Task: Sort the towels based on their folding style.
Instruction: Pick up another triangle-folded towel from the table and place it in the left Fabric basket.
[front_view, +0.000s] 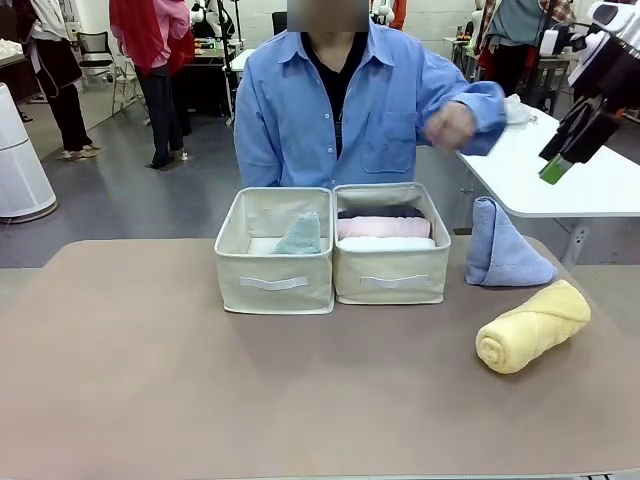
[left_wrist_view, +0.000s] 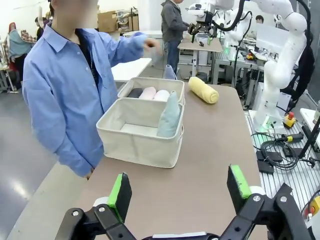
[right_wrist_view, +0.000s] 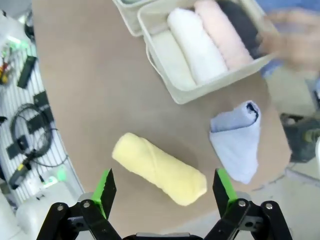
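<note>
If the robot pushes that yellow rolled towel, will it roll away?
Probably, sideways: the yellow towel is a round cylinder lying on the flat table. It looks like soft terry, so it would likely squash when squeezed.

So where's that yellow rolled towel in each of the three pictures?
Front view: yellow rolled towel, right side, below mid-height.
Left wrist view: yellow rolled towel, upper middle, beyond the fabric boxes.
Right wrist view: yellow rolled towel, low centre.
Shared landmark: the blue cone towel beside it.
</note>
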